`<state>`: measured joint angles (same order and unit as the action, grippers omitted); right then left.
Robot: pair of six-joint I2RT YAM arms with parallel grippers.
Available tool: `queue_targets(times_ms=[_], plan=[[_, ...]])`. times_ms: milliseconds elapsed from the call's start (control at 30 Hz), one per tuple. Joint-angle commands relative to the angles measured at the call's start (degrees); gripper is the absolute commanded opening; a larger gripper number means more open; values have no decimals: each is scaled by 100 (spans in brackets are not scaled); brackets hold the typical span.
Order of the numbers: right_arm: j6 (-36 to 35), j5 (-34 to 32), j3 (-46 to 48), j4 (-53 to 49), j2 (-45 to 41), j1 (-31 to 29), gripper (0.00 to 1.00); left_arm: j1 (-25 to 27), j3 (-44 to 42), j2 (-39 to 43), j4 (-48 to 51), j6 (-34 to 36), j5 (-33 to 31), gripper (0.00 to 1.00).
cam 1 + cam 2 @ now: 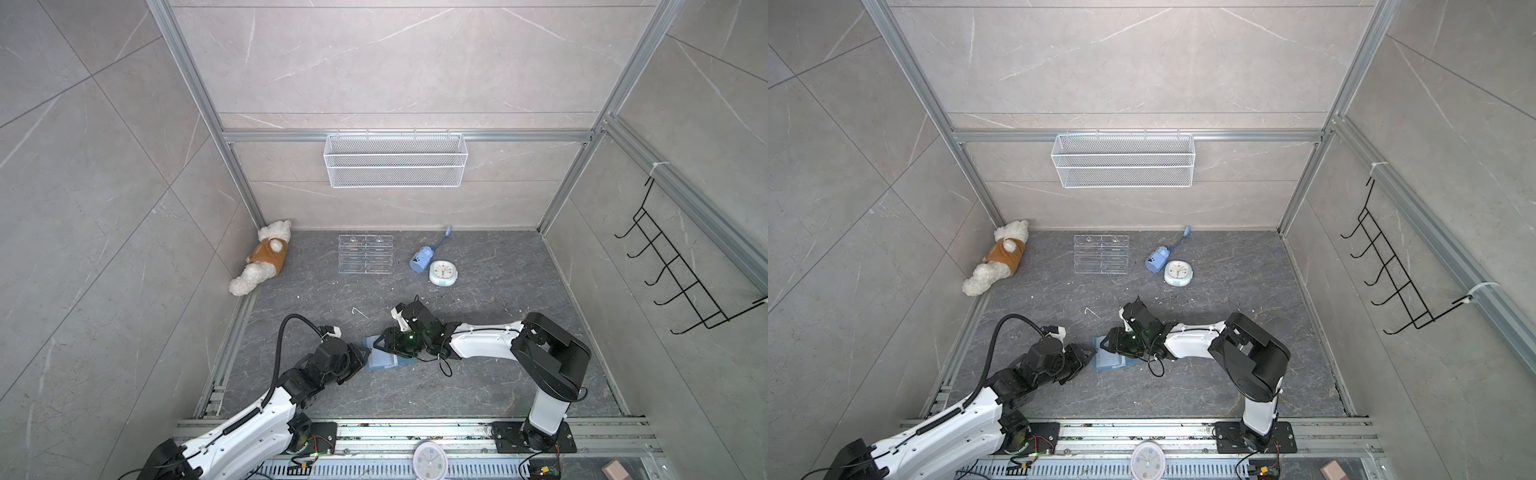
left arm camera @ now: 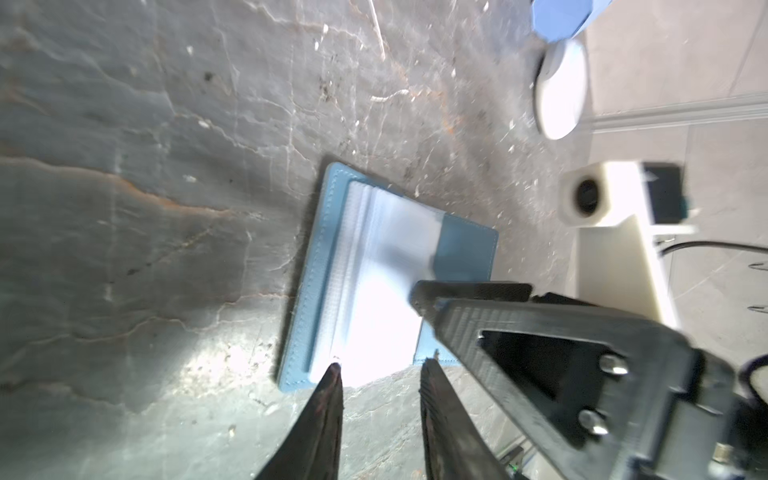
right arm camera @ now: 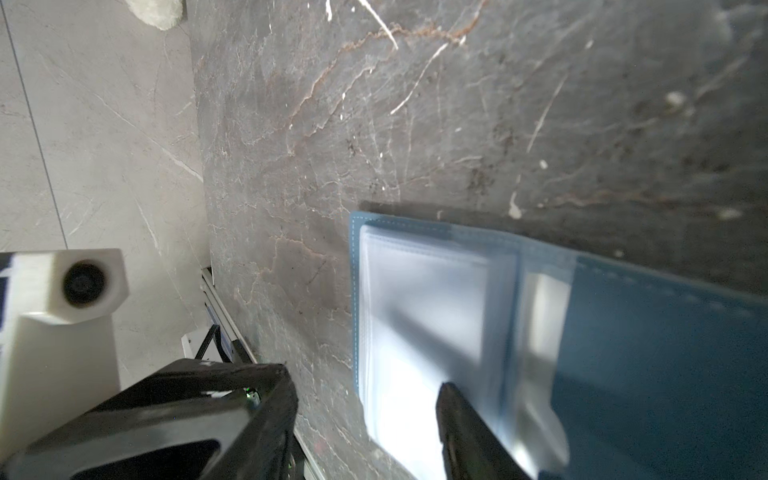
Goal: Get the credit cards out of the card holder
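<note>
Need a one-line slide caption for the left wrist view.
Open left gripper at the edge of the unfolded card holder; right gripper tip over its clear sleeves.

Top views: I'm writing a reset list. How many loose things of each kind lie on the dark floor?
Plush bear: 1
Clear rack: 1
Blue canister: 1
Clock: 1
Card holder: 1
Total: 5

No text, label or number is legible
</note>
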<state>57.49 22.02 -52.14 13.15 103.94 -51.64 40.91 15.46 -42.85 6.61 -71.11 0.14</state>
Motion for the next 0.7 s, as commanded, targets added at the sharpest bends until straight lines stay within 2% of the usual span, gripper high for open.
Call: queue_targets(times_ms=[0,167,300,567,667], plan=[[-186,-196,-125,-470,-197,-39,63,31,349,81,341,148,-20,45],[-423,-674,-33,-1146,-670,-40,72,24,319,-215,-11,82,267,53],[-563,-962,-11,-1675,-786,-31,72,24,248,-366,-225,27,272,54],[-537,-1085,261,-1566,-706,-31,72,-29,-131,-450,-764,-139,335,57],[-529,-1158,296,-1640,-633,-15,69,-176,-332,-482,-1058,-216,586,60]])
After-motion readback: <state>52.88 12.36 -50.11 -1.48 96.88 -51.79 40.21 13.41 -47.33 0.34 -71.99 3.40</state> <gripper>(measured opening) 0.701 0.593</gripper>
